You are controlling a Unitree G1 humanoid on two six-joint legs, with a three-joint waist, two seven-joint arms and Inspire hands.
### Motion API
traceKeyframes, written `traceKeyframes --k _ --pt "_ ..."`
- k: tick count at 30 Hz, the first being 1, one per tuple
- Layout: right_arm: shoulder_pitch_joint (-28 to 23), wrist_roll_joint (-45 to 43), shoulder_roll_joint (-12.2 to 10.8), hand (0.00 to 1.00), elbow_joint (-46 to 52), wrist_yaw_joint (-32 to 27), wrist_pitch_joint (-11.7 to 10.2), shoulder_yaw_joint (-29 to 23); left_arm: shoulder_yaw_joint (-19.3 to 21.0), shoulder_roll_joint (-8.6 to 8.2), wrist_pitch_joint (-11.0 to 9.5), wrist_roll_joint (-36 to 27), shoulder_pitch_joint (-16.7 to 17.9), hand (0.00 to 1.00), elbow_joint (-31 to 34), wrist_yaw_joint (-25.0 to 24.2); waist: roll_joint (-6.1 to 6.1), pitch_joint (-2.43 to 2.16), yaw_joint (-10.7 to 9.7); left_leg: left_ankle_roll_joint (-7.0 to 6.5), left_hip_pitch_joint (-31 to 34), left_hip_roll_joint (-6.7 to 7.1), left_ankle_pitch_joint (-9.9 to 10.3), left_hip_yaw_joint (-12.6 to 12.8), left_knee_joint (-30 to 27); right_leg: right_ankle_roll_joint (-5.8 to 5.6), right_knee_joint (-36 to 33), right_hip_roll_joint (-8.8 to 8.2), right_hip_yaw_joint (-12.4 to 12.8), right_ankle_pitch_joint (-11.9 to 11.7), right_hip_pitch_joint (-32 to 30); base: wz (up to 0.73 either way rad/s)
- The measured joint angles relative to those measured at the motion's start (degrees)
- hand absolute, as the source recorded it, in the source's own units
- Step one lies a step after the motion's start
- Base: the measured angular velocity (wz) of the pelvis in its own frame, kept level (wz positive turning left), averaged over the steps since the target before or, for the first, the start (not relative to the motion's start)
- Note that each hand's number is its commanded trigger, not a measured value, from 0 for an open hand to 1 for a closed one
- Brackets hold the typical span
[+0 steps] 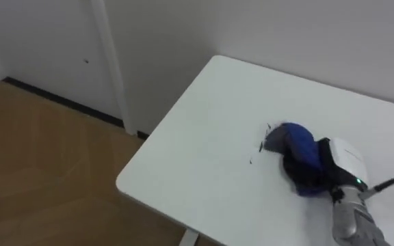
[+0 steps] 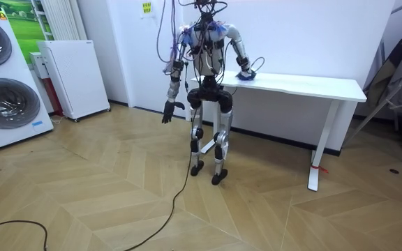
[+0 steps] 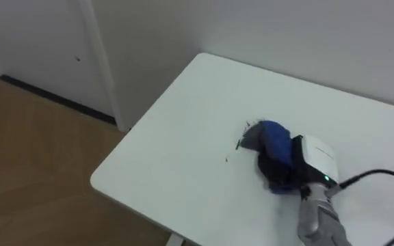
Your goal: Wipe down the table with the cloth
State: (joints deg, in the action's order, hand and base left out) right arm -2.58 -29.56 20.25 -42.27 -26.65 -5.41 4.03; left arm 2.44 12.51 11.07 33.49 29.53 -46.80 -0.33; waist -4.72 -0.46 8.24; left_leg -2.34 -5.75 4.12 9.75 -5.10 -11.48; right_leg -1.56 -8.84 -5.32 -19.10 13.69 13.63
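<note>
The left hand (image 2: pixel 167 111) is hanging loose-fingered beside the end of the table (image 1: pixel 204 116), so the right hand (image 1: pixel 317 176) is the nearer one. It is resting on the table, well in from its rounded corner, with the blue cloth (image 1: pixel 298 143) bunched over its front. The cloth is hiding the fingers, so I cannot tell whether they are clutching it or only pressing it. The cloth is lying ahead-left of the palm, its long axis pointing at small dark marks (image 1: pixel 259 145) just beyond, toward the table's corner; the next stroke probably needs to go that way
</note>
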Motion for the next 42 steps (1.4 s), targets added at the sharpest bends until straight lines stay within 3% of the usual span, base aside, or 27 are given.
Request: traceKeyframes --k 2,5,9,12,13,17,21,22,23,24,28,30,32,33,34,35,36,38,40,42 --pt "-3.4 0.75 0.26 1.0 -4.04 -2.53 -1.31 -6.71 1.24 0.07 -0.52 0.47 0.01 0.0 -0.05 0.27 -1.18 -0.06 -0.83 -0.58 -0.62 0.14 0.6 1.66 -0.07 -0.4 0.1 -0.1 -0.01 0.39 0.92 0.12" --pt "-8.14 3.6 1.9 1.0 -5.98 -3.58 -1.4 -12.48 3.37 -0.52 -1.2 0.45 -0.2 0.0 -0.1 0.71 -0.63 -0.45 -1.71 -1.01 -0.9 0.12 2.28 1.68 -1.48 -0.92 -0.1 0.07 0.08 0.1 1.75 -0.13" --pt "-10.15 4.83 2.73 1.0 -6.19 -3.81 -0.71 -13.6 3.79 -0.5 -1.24 0.45 -0.94 0.0 -0.12 2.15 -0.22 -0.66 -2.33 -1.24 -2.42 -0.27 2.95 3.63 -1.23 -1.37 -0.35 0.12 0.84 -0.24 2.63 -0.35" --pt "-7.66 4.74 1.27 1.0 -3.51 -3.69 3.15 -11.32 2.7 -1.15 -1.14 0.46 -1.44 0.0 -0.62 2.2 0.64 -0.66 -1.08 -1.24 -3.52 -0.83 3.48 4.48 -1.42 -1.03 -0.95 0.49 1.81 -0.49 2.12 -0.64" --pt "-7.33 4.61 0.23 1.0 -1.5 -3.64 5.35 -10.29 1.6 -1.21 -0.62 0.45 -1.91 0.0 -0.7 2.14 0.92 -0.65 -0.38 -1.16 -3.53 -1.2 3.58 5.04 -1.46 -0.79 -1.06 0.76 2.29 -0.78 1.75 -0.49" --pt "-2.91 1.93 -3.71 1.0 5.35 -0.68 9.67 -0.94 -0.68 -1.95 1.08 0.52 -2.96 0.0 -0.49 1.83 1.65 -0.38 2.25 -0.96 -3.34 -1.83 3.66 4.26 -1.26 0.37 -1.17 2.0 3.28 -2.08 0.14 -0.53" --pt "0.98 -1.55 -6.01 1.0 7.93 2.55 9.98 5.78 -2.58 -2.54 2.4 0.44 -3.19 0.0 0.56 0.74 1.93 -0.15 2.58 -0.86 -2.55 -1.78 3.7 2.81 -1.83 0.58 -1.26 2.36 3.19 -2.2 -0.68 0.02" --pt "1.85 -2.12 -5.99 1.0 8.14 3.28 9.95 6.18 -3.89 -2.64 2.4 0.43 -3.09 0.0 0.93 0.71 2.09 0.28 3.06 -0.94 -2.25 -1.74 3.83 2.69 -2.11 0.55 -1.22 2.32 3.17 -2.17 -0.79 0.1" --pt "2.21 -2.59 -5.94 1.0 8.39 3.33 9.88 6.22 -4.99 -2.62 2.44 0.42 -3.0 0.0 1.67 0.68 2.15 0.36 3.02 -1.03 -1.47 -1.58 4.02 2.44 -2.69 0.44 -1.2 2.02 3.02 -2.03 -1.19 0.13" --pt "2.16 -2.6 -5.79 1.0 8.57 3.18 9.72 6.02 -5.16 -2.63 2.43 0.42 -2.7 0.0 2.07 0.65 2.17 0.34 2.92 -1.14 -0.97 -1.52 4.13 2.43 -3.11 0.41 -1.44 1.72 2.73 -1.85 -1.58 0.18" --pt "0.62 -0.48 -2.91 1.0 5.27 -0.39 5.55 5.81 -4.89 -1.27 2.26 -0.31 -2.11 0.0 2.54 0.69 2.0 0.5 1.91 -1.75 0.19 -1.56 5.04 4.06 -6.2 -0.29 -8.57 0.29 3.14 0.2 -5.28 0.06" --pt "-0.28 0.59 -2.26 1.0 2.87 -2.4 4.19 4.31 -4.53 -0.04 1.38 -0.33 -3.25 0.0 2.45 0.69 2.27 0.33 0.87 -2.14 0.14 -2.36 5.53 6.4 -6.72 -0.46 -12.11 -0.36 3.21 0.3 -6.83 0.05" --pt "-0.79 2.24 -1.41 1.0 -0.29 -4.36 3.4 1.43 -1.28 0.8 -0.58 -0.32 -5.25 0.0 1.67 0.83 2.62 0.1 1.07 -2.67 0.69 -3.46 6.44 10.51 -6.88 -1.6 -15.36 -1.66 3.08 0.53 -9.21 -0.41" --pt "-0.79 2.66 -1.27 1.0 -1.2 -4.77 3.41 0.8 -0.33 0.83 -0.72 -0.31 -5.6 0.0 1.52 0.92 2.7 -0.01 1.2 -2.76 0.98 -3.75 6.73 11.6 -7.11 -1.88 -16.44 -2.64 3.0 0.55 -9.88 -0.54" --pt "-0.98 3.34 -0.94 1.0 -2.79 -5.55 3.42 -0.57 1.02 0.92 -0.75 -0.27 -6.57 0.0 1.42 1.01 3.0 -0.1 1.0 -2.6 1.13 -4.76 7.65 14.72 -8.18 -2.54 -18.4 -5.57 2.5 1.14 -10.67 -0.38" --pt "-1.32 4.42 -0.89 1.0 -4.47 -6.22 3.45 -1.53 2.12 1.0 -0.85 -0.25 -7.34 0.0 1.41 1.05 3.28 -0.25 0.8 -2.38 1.0 -5.82 8.25 16.27 -8.95 -3.38 -19.01 -8.45 2.58 1.65 -10.87 -0.26" --pt "-1.26 5.15 -0.86 1.0 -5.02 -6.46 3.71 -1.78 2.13 1.41 -0.97 -0.28 -7.79 0.0 1.42 1.13 3.46 -0.21 0.78 -2.21 1.12 -6.54 8.62 16.41 -9.55 -3.66 -18.9 -9.41 3.19 1.59 -10.87 -0.25" --pt "-0.57 7.12 -1.12 1.0 -5.82 -6.55 4.94 -0.68 1.62 3.15 -1.73 -1.94 -10.18 0.0 0.91 1.23 3.75 -0.07 1.39 -0.84 2.28 -9.54 10.06 16.57 -12.44 -4.62 -17.07 -11.56 4.77 0.17 -11.35 -0.33" --pt "0.88 7.01 -2.66 1.0 -4.86 -6.42 5.99 -0.25 0.72 3.79 -1.81 -3.81 -11.82 0.0 0.54 1.36 3.54 0.02 1.71 -0.06 3.98 -10.76 10.46 15.07 -13.96 -5.24 -13.44 -12.56 4.58 -2.02 -11.34 -0.32" --pt "3.23 6.68 -4.45 1.0 -3.25 -6.14 7.47 0.94 0.48 3.72 -1.79 -4.08 -13.03 0.0 0.47 1.26 2.93 0.15 2.49 0.69 5.54 -10.87 10.3 12.32 -14.47 -5.71 -9.65 -12.71 4.78 -4.14 -11.72 -0.36"
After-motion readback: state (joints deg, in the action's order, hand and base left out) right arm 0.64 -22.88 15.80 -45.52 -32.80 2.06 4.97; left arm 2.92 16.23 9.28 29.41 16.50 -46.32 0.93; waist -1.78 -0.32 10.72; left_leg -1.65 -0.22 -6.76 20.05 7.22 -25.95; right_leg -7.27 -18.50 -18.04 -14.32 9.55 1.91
